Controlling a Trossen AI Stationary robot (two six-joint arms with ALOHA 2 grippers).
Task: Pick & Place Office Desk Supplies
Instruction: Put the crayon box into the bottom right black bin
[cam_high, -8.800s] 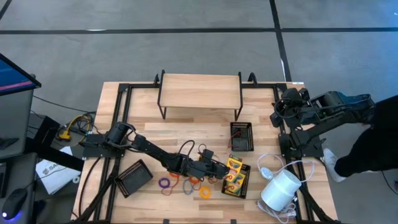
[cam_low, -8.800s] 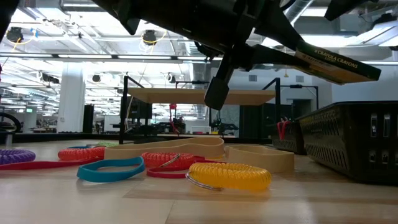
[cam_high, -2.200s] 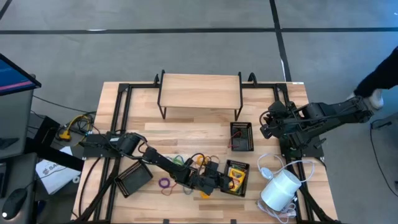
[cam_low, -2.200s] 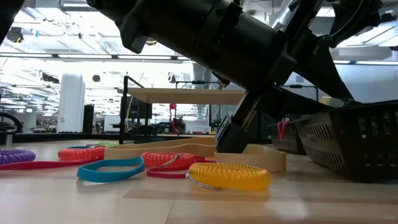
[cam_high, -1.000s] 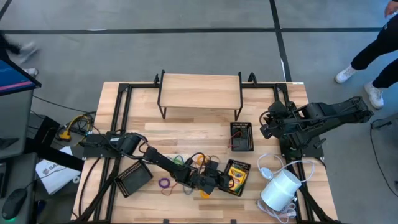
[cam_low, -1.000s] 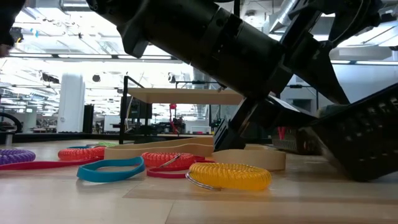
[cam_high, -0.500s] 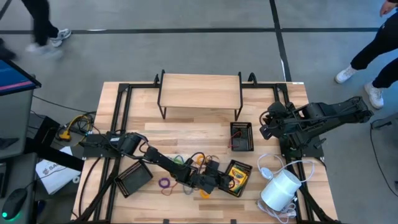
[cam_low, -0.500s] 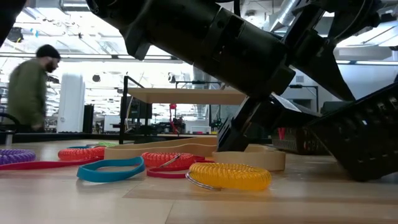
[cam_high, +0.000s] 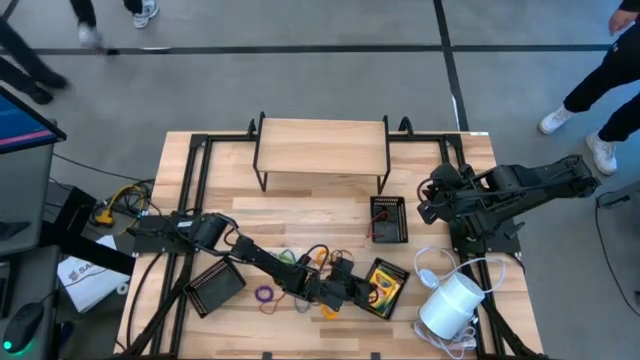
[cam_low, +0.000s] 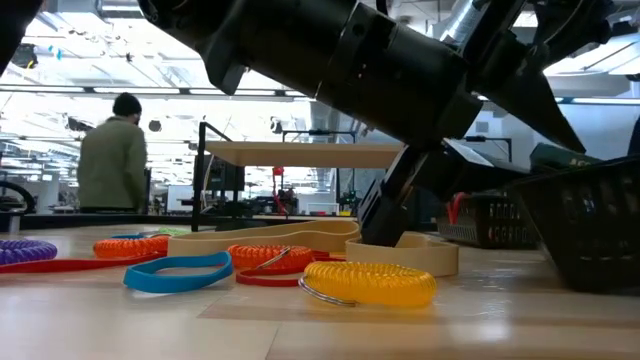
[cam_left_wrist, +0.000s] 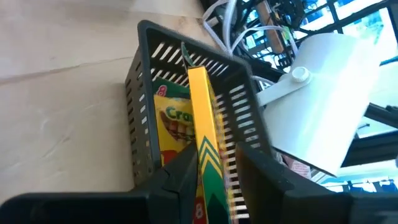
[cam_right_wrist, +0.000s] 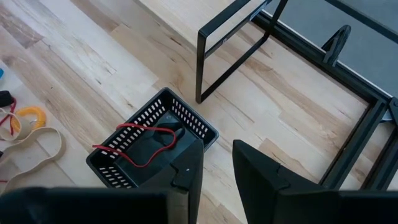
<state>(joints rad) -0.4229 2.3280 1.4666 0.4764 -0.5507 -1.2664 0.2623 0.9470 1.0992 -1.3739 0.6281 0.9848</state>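
Between the left pincer (cam_left_wrist: 211, 180) fingers: one crayon box (cam_left_wrist: 204, 134), yellow with green chevrons, let go on edge in a black mesh tray (cam_left_wrist: 140, 124). Beneath it in the tray, a second box (cam_left_wrist: 171, 121), lettering "Cra" legible. Farther along the desk (cam_high: 300, 215), the right pincer (cam_right_wrist: 214, 165) hovers, slightly parted, holding nothing.

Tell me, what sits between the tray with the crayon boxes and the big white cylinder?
In the high view, only the looped white cord lies between the tray and the white cylinder.
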